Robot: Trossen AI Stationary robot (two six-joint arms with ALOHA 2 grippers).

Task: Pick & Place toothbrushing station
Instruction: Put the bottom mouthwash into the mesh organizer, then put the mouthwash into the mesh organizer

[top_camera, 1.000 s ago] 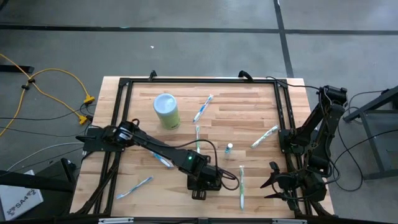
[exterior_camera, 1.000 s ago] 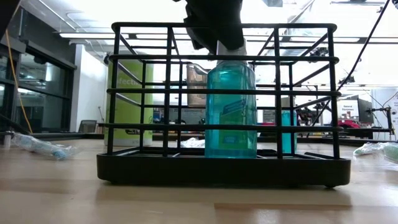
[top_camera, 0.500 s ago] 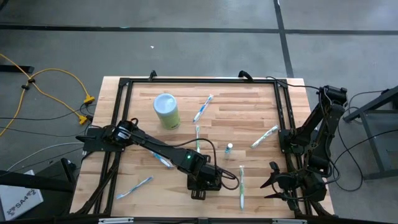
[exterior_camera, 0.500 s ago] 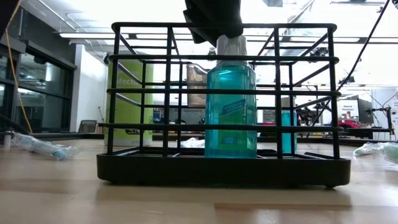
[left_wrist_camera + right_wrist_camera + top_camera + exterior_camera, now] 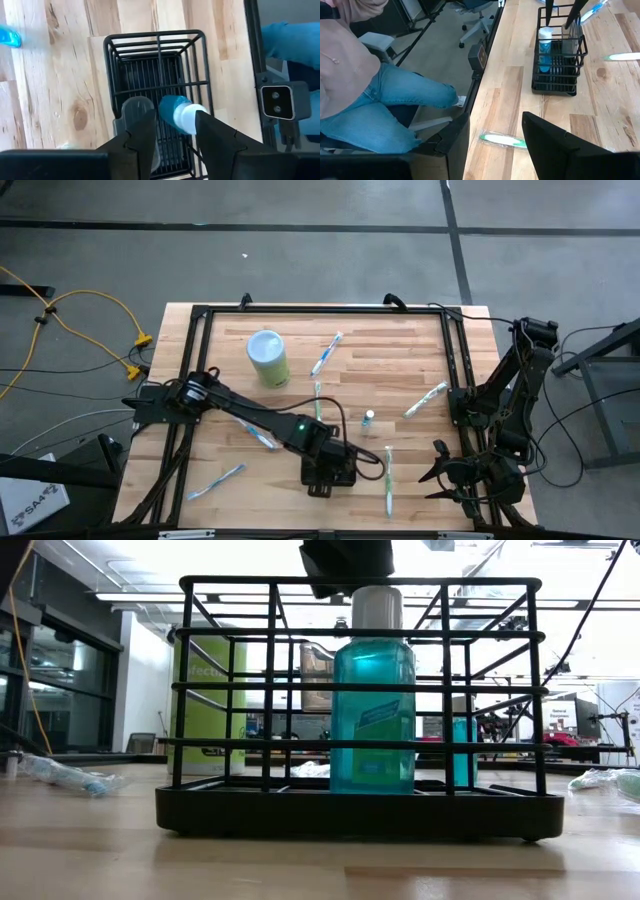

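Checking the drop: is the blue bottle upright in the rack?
Upright: the bottle stands straight inside the rack, white cap up, left gripper open above it.

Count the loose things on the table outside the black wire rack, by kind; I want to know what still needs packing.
Toothbrushes: 6 (one partly under the left arm)
Green canister: 1
Small blue bottle: 1
Total outside the rack: 8
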